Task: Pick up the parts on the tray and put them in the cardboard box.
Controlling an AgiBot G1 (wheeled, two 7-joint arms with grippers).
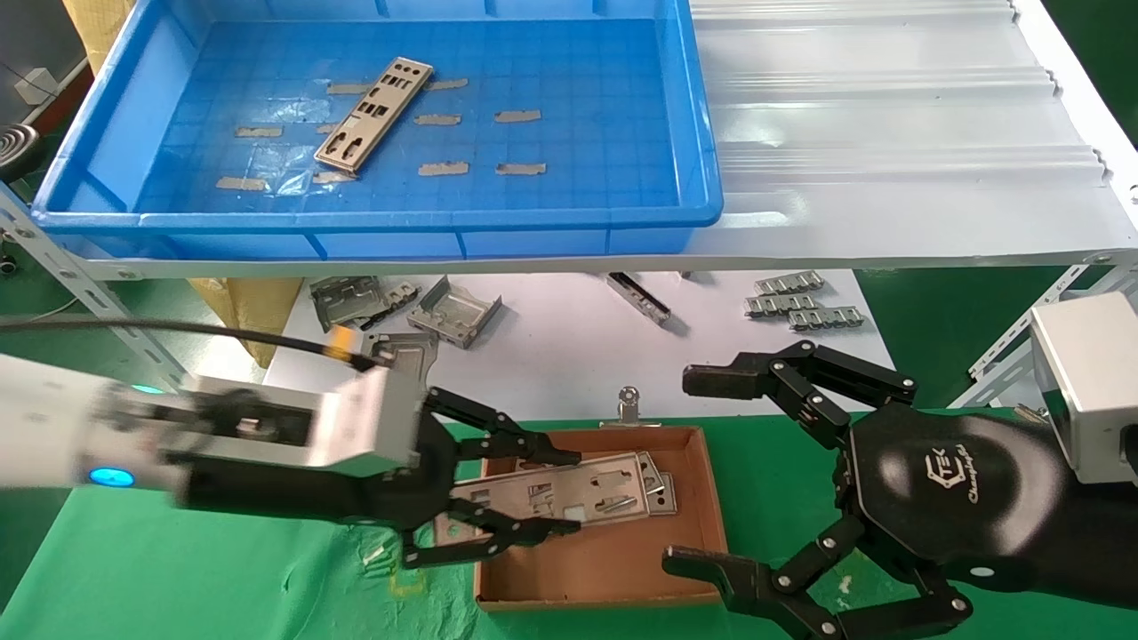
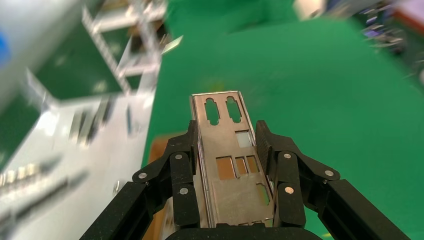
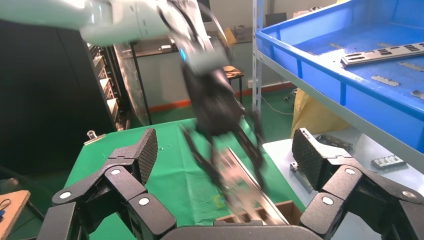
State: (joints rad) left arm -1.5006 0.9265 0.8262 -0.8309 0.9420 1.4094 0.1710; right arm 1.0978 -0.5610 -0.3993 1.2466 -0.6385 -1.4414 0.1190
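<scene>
Gripping a punched silver plate by its long edges, the left tool holds it flat over the cardboard box, apparently to lay it on the plates already inside. Another thin plate lies in the blue grid-floored tray. The right tool waits beside the box, spread wide and empty.

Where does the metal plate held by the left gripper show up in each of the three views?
Head view: held plate lower centre, over the cardboard box, in the left gripper.
Left wrist view: plate centre, between the fingers.
Right wrist view: plate lower centre, blurred.
Shared landmark: the left gripper's black fingers.
</scene>
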